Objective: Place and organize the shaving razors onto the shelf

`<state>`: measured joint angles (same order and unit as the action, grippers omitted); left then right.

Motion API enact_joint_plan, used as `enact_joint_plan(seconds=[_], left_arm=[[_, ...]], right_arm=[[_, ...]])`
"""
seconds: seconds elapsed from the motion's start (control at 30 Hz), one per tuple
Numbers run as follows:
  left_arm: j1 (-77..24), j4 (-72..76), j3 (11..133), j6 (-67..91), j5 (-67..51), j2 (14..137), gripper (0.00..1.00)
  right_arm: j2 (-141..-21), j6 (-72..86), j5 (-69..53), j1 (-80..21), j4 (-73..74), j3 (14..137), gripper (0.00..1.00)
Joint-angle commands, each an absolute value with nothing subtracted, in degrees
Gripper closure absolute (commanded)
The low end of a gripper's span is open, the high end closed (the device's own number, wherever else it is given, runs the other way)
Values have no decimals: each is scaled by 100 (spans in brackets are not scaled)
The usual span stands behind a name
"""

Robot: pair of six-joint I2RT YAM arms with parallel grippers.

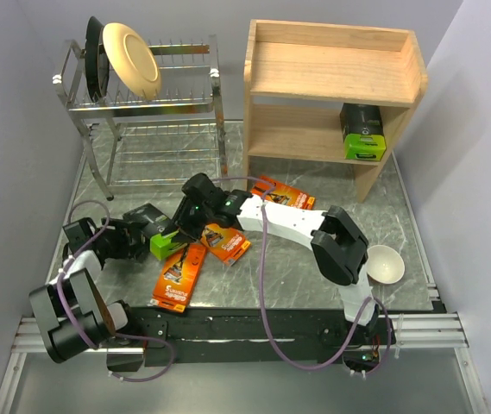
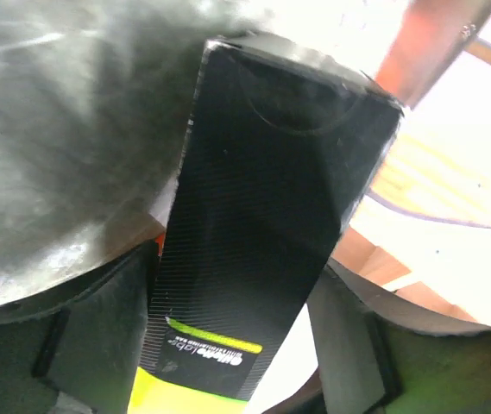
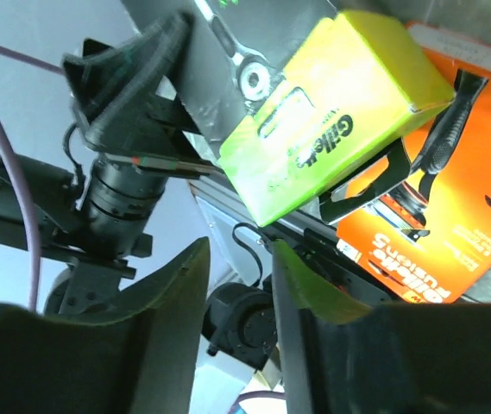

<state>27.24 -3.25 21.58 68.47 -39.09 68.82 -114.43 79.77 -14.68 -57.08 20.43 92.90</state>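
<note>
My left gripper (image 1: 144, 231) is closing on a black razor pack with a lime-green end (image 1: 160, 238). In the left wrist view the pack (image 2: 262, 198) stands tilted between the fingers (image 2: 98, 336). My right gripper (image 1: 185, 222) is open and empty, just right of that pack. In the right wrist view its fingertips (image 3: 180, 276) point at the lime end (image 3: 331, 121). Three orange packs lie on the table (image 1: 284, 191) (image 1: 226, 242) (image 1: 179, 274). One also shows in the right wrist view (image 3: 439, 228). A second black pack (image 1: 364, 131) stands on the wooden shelf's (image 1: 331, 86) lower tier.
A chrome dish rack (image 1: 141, 112) with a cream plate (image 1: 130, 59) stands at the back left. A white bowl (image 1: 383, 263) sits at the front right beside the right arm's base. Grey walls close in both sides.
</note>
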Motion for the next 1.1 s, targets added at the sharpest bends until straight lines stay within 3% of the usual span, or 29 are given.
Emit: enact_joint_plan(seconds=[0.0, 0.17, 0.3, 0.37, 0.47, 0.6, 0.77, 0.9, 1.07], left_arm=[[2733, -272, 2198, 6320, -4052, 6346, 40], [2742, -220, 2100, 5828, -4157, 6012, 53], [2742, -290, 2223, 5546, -4245, 5871, 56], [2733, 173, 2259, 5502, -4849, 5766, 56], [2672, 936, 2355, 5800, -5875, 5835, 56], [2269, 1345, 2759, 6030, -6705, 6117, 59], [1328, 1765, 3190, 6212, -7049, 6406, 59], [792, 2136, 3506, 6434, -7267, 6775, 59], [106, 2880, 3937, 7029, -7356, 7461, 59]], right_arm=[[-10566, 7261, -1055, -5275, 1698, 9256, 55], [-9644, 5820, -1063, -4599, 1143, 8511, 49], [-9150, 5591, -818, -4132, 1090, 7814, 47], [-8992, 5188, -931, -3973, 889, 7630, 45], [-8860, 4317, -1650, -3675, 572, 7480, 36], [-8596, 3640, -3231, -3297, 10, 6848, 16], [-8411, 3568, -5541, -2760, -1413, 5629, 6], [-8139, 4269, -6020, -2769, -2659, 4888, 0], [-7980, 4175, -6055, -2847, -2584, 4693, 0]])
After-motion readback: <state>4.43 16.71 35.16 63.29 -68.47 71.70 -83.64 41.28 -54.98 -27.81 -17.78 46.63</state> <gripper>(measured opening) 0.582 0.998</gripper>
